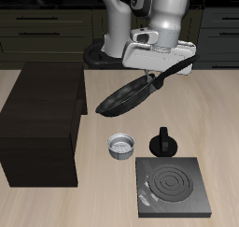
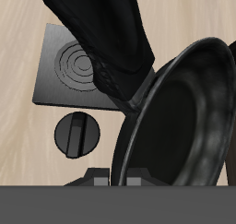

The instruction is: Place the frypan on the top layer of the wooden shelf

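My gripper (image 1: 153, 78) is shut on the frypan (image 1: 122, 98), a round black shallow pan, and holds it by its rim, tilted in the air above the table. The pan hangs beside the wooden shelf (image 1: 42, 119), a large dark boxy cabinet, at about the height of its top layer and not over it. In the wrist view the frypan (image 2: 180, 126) fills much of the picture, with its handle running close past the camera. The fingertips (image 2: 93, 178) show at the frame's edge on either side of the pan.
A small grey metal pot (image 1: 121, 147) stands on the table below the pan. A black round knobbed object (image 1: 161, 142) (image 2: 76, 135) stands beside it. A flat black square stove (image 1: 173, 187) (image 2: 74, 66) lies near the table's front edge.
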You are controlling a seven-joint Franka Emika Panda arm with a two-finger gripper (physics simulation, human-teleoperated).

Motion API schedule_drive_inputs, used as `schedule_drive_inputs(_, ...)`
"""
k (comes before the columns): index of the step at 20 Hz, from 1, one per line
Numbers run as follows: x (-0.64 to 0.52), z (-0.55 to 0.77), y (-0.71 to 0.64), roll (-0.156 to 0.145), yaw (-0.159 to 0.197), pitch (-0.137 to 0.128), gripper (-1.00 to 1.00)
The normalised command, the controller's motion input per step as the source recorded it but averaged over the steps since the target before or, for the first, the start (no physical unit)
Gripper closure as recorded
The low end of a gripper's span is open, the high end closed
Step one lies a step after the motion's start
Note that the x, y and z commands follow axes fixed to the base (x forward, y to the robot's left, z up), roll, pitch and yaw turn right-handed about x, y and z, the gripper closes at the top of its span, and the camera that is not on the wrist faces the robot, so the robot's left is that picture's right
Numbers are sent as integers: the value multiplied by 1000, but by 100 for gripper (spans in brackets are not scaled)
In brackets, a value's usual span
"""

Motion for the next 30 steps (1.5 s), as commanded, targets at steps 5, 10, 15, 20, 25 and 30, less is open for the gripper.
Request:
schedule_drive_inputs(5, 246, -41, -307, -75, 1, 2, 100)
schedule_drive_inputs(10, 116, 21, -251, -67, -1, -7, 100)
schedule_drive_inputs(15, 62, 82, -293, -69, 4, -9, 100)
schedule_drive_inputs(20, -7, 93, -302, -70, 36, -14, 100)
schedule_drive_inputs(25, 99, -87, -308, -53, 35, 26, 100)
schedule_drive_inputs(30, 116, -131, -292, -57, 43, 28, 100)
